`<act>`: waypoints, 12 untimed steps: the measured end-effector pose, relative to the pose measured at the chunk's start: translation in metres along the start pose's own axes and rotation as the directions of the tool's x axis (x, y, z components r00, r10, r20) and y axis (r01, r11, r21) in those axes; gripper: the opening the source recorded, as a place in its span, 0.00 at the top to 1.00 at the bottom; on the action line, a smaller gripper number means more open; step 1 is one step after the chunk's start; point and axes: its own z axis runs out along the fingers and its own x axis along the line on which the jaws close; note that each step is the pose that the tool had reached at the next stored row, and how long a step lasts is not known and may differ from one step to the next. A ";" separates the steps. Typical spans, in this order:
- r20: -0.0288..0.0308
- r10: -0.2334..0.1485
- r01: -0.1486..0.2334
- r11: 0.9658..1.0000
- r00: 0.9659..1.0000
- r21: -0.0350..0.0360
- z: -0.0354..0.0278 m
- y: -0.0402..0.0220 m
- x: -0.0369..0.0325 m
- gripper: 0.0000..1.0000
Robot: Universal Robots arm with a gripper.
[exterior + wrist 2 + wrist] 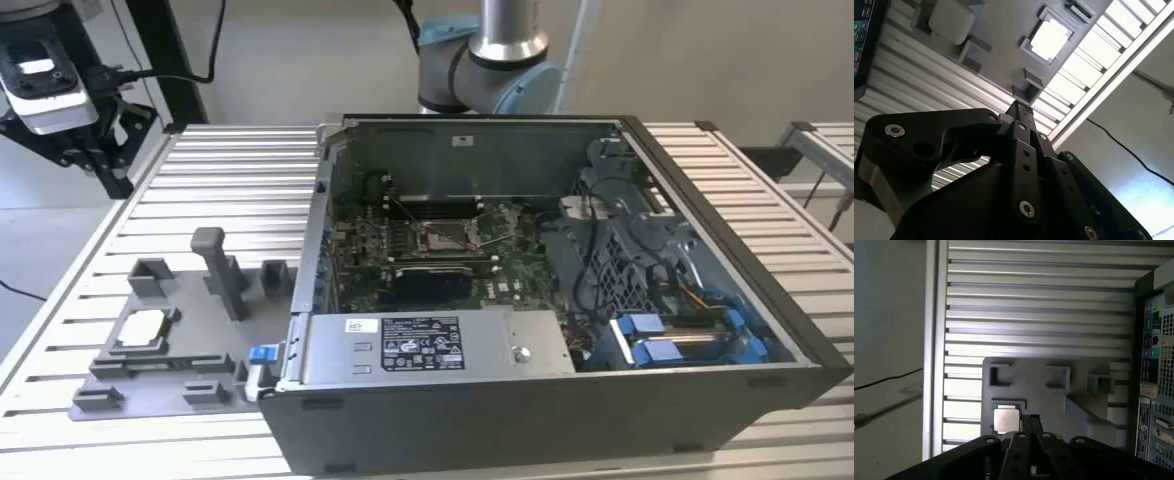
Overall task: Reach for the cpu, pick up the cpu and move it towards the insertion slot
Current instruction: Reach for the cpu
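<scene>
The cpu (1006, 420) sits silver face up in a shallow square recess of a grey plastic fixture (1034, 375). The gripper (1030, 418) is poised above it and empty, its two black fingers (1025, 424) pressed together with nothing between them. In the exterior view the gripper hangs high over the fixture at that view's left, near the chip. A good reach, on this evidence, calls for the fingers to part wider than the chip, centre over it, square up to two opposite edges and come straight down. They should clear the recess walls and grip the edges lightly rather than press the face. Beside the fixture stands an open computer case (534, 420). Inside it the insertion slot (445, 235), a silver-framed socket with thin levers, lies well apart from the cpu. A white-and-black label (420, 343) near the case's front edge carries fine print whose wording cannot be made out. Small stickers (1149, 390) on the case's port panel are likewise unreadable.
</scene>
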 end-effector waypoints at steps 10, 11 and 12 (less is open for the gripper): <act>0.000 0.000 0.000 1.000 1.000 0.000 0.0001 -0.0074 0.0043 1.00; 0.000 0.000 0.000 1.000 1.000 0.000 0.0002 -0.0092 0.0055 1.00; 0.000 0.000 0.000 1.000 1.000 0.000 0.0003 -0.0113 0.0072 1.00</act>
